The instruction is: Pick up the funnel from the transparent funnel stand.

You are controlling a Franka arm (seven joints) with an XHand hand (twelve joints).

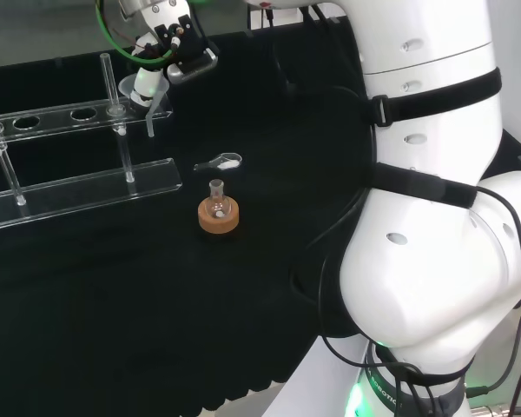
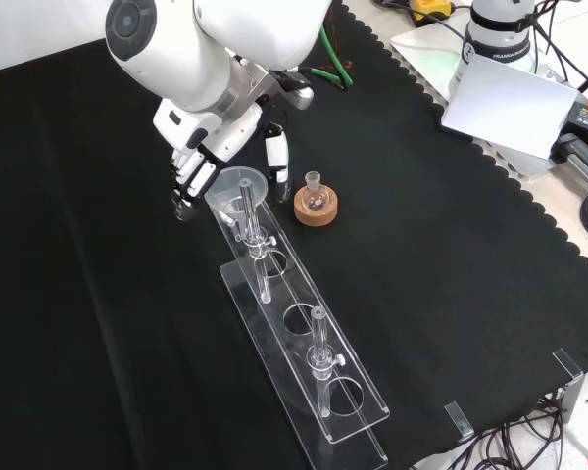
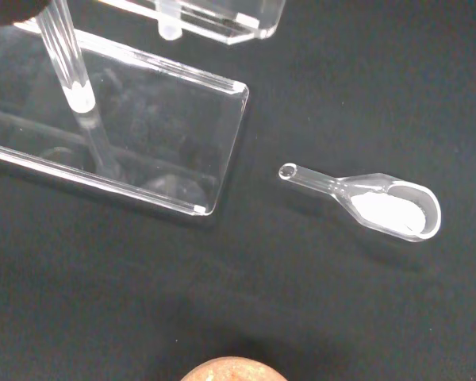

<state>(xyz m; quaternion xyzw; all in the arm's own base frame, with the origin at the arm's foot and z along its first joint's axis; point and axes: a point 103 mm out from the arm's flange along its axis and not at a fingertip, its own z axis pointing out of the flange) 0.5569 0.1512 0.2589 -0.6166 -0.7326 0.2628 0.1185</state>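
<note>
1. Your hand [image 2: 208, 147] sits at the end of the clear stand [image 2: 314, 367] nearest the arm, fingers [image 2: 188, 179] curled around the funnel [image 2: 239, 189].
2. The funnel's bowl rests between fingers and thumb [image 2: 275, 159]; its stem [image 2: 258, 257] hangs beside the stand's end hole.
3. Beyond the thumb, a small flask [image 2: 315, 189] sits on a cork ring [image 2: 316, 207].
4. A glass scoop [image 3: 381, 204] of white powder lies near the stand's corner.

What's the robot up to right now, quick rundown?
Hand at the funnel, fingers curled by its rim. Funnel held up by the end hole of the stand, not seated. Flask on cork ring and glass scoop nearby, not blocking.
</note>
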